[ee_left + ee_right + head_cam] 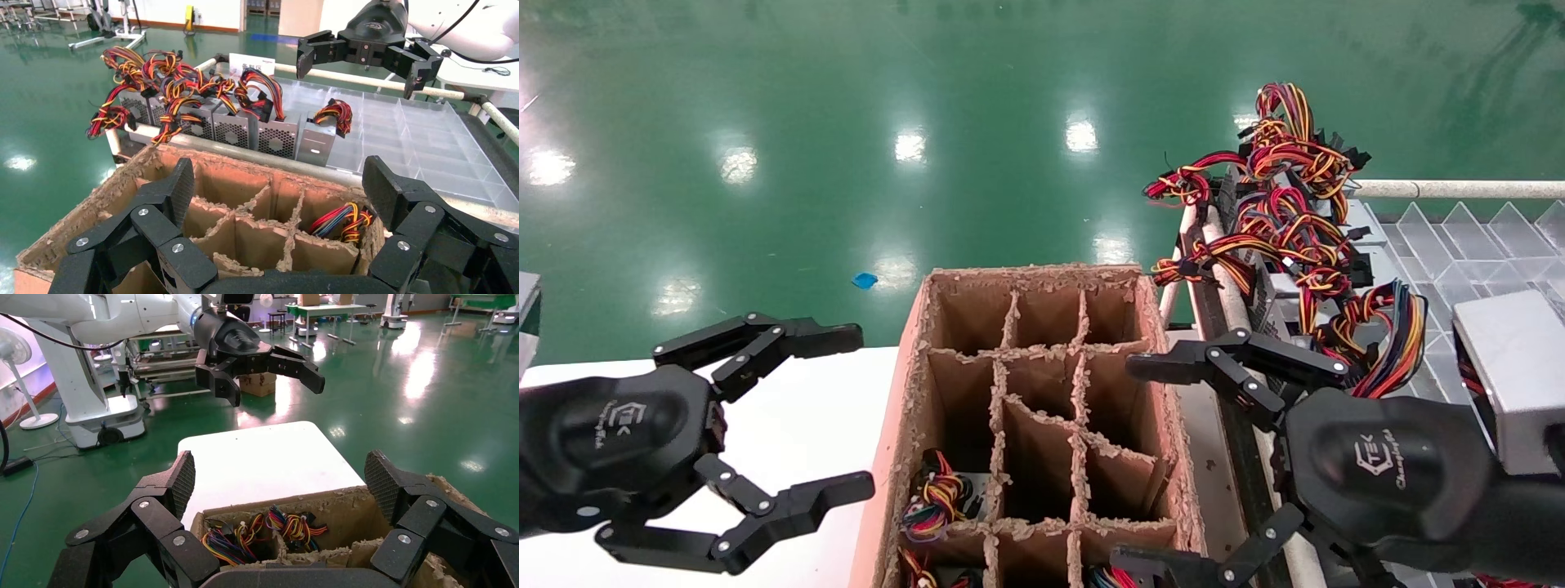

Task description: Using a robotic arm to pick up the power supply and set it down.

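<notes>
A: Where do the power supplies sit relative to the right gripper?
B: In a row on the clear tray, far-right of the box. The right gripper hovers near them, over the gap between box and tray, with the nearest wire bundle just beyond its far finger. No contact.

A: Its jaws?
B: Spread wide, holding nothing. Far finger tip over the box's right-hand cells, near finger at the box's near right corner.

A: Left gripper?
B: Also wide open and empty, over the white table, left of the box, apart from it.

A: Any writing?
B: White logo on each black housing, reading roughly "TEK" with a script word beside it that can't be made out. A white label stands behind the supplies in the left wrist view; text unreadable.

A: Counts?
B: Two grippers. One cardboard box with dividers, three cells across; four rows show. At least five grey supplies in the row on the tray, exact count unclear under the wires. More red-yellow-black wires lie in the box's near-left cells, at least three cells showing wire. One blue scrap on the green floor.

A: Any supply held?
B: No, all are resting.
</notes>
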